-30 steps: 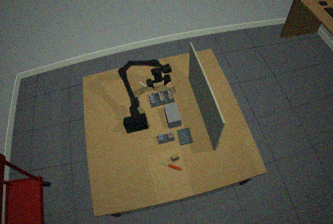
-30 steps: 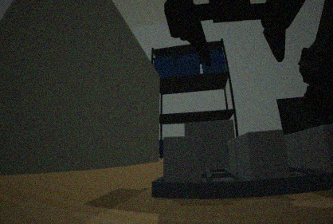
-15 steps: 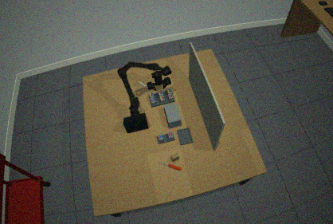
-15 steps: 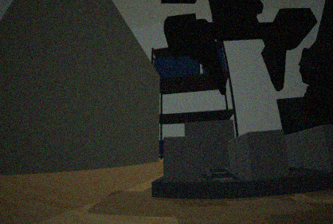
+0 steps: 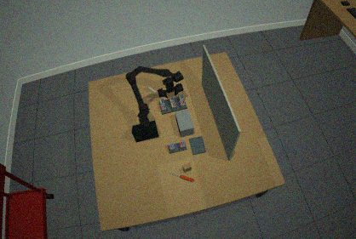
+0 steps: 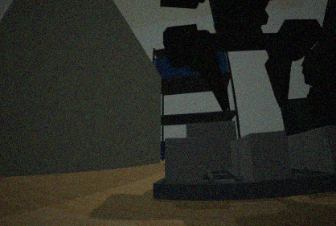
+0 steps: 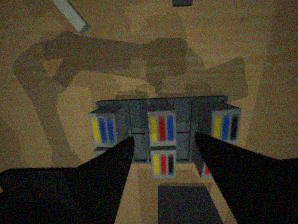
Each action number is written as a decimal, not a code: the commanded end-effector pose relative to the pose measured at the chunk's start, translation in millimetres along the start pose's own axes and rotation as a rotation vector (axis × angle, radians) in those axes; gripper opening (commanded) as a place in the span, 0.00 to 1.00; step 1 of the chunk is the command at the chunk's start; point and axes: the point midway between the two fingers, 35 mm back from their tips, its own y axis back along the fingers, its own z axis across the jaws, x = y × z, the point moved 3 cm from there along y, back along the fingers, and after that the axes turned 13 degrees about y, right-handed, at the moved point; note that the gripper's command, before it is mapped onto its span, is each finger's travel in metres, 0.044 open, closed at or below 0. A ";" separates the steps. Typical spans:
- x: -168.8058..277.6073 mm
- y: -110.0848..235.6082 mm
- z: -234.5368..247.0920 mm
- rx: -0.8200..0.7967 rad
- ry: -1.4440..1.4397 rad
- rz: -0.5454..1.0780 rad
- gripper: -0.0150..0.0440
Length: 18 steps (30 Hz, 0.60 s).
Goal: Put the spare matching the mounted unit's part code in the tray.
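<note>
A wooden tabletop (image 5: 128, 176) is standing on a grey tiled floor, carrying a tall grey panel (image 5: 219, 104). The gripper (image 7: 165, 155) is hovering over the rack of spares (image 7: 137, 107), its fingers part-open, gripping nothing, flanking the yellow-red-blue spare (image 7: 162, 127). The tray (image 5: 197, 145) is lying well apart.

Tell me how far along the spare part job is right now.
Early stage. The gripper is over the rack of spares, fingers part open and astride the middle spare with yellow, red and blue stripes, holding nothing. In hand: lining up to grasp it. Left: closing, lifting, carrying it to the tray and letting go. No spare shows in the tray.
</note>
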 end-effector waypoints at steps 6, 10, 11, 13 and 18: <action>2.1 -16.2 -0.5 -0.004 -0.005 0.005 0.76; 2.2 -22.7 -0.7 -0.004 -0.005 0.005 0.76; 2.2 -24.3 -0.7 -0.004 -0.005 0.005 0.76; 2.2 -27.5 -0.7 -0.003 -0.005 0.004 0.76; 2.2 -35.5 -0.6 -0.003 -0.005 0.004 0.76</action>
